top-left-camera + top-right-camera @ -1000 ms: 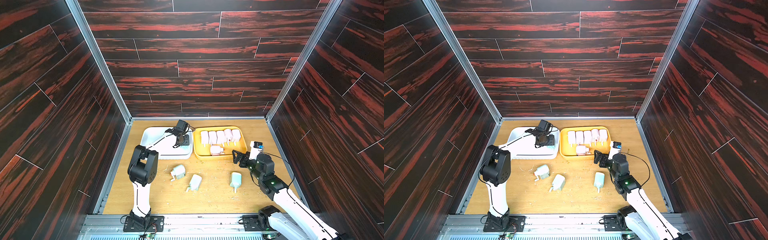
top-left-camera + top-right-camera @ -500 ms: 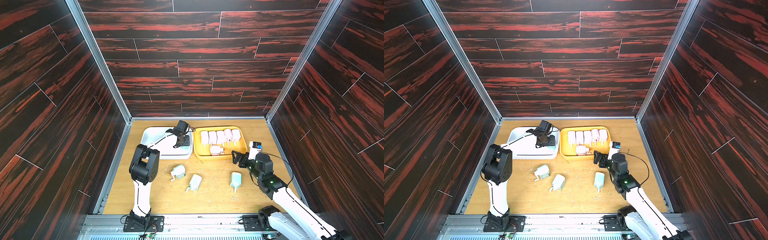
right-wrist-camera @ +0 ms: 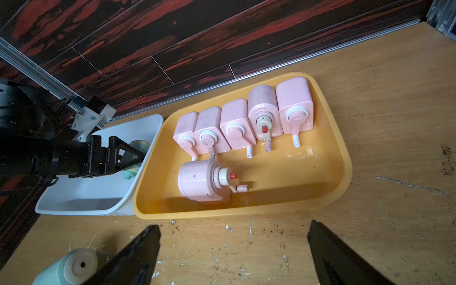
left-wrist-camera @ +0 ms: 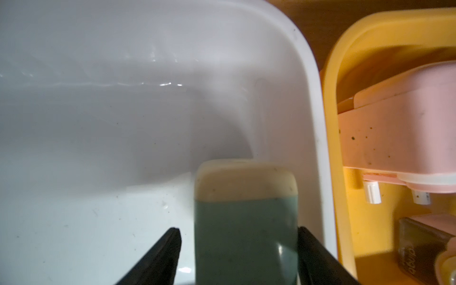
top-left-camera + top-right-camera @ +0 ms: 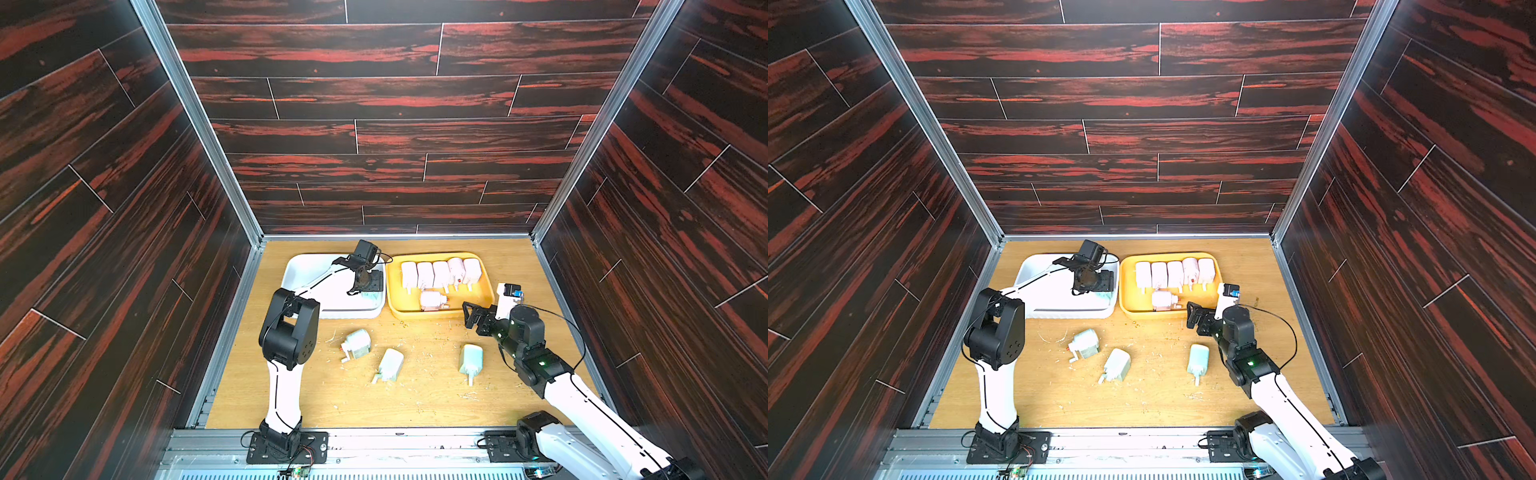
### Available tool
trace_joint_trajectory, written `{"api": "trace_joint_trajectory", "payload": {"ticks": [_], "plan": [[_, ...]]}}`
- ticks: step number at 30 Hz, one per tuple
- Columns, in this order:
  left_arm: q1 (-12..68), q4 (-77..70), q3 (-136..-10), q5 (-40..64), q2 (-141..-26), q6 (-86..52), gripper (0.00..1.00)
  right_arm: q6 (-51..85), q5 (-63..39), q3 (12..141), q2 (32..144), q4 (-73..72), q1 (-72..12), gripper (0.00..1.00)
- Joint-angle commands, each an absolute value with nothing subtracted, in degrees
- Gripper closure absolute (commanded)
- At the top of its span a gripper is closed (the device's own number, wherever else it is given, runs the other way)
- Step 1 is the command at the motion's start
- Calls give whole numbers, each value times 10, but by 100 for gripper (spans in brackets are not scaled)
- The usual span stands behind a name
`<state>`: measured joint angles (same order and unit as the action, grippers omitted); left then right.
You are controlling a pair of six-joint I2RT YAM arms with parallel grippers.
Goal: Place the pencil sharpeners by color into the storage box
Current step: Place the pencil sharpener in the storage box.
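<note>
Left end effector [image 4: 238, 249] straddles, ungripped, an upright mint sharpener [image 4: 246, 222] in the white tray [image 4: 291, 74].

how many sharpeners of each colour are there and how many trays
pink sharpeners: 6, all in the yellow tray
mint green sharpeners: 4, one in the white tray between the left gripper fingers, three on the table
trays: 2
total: 12 things

6 pink sharpeners [image 3: 237, 128], yellow tray [image 3: 343, 158]; white tray [image 5: 305, 270].
</note>
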<state>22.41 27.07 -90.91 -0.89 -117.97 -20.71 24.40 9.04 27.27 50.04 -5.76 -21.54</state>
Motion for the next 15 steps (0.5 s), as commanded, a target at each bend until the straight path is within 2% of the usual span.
{"api": "trace_joint_trajectory", "payload": {"ticks": [1,4,10,15], "plan": [[222,274,-922,-4,-1168,-203,22,236,85,282,502,-57,-219,2],[222,272,-911,-2,-1150,-203,20,234,78,284,505,-60,-219,2],[222,268,-891,-18,-1118,-196,7,233,78,286,504,-63,-219,2],[222,267,-876,-23,-1092,-196,0,234,86,282,498,-66,-219,2]]}}
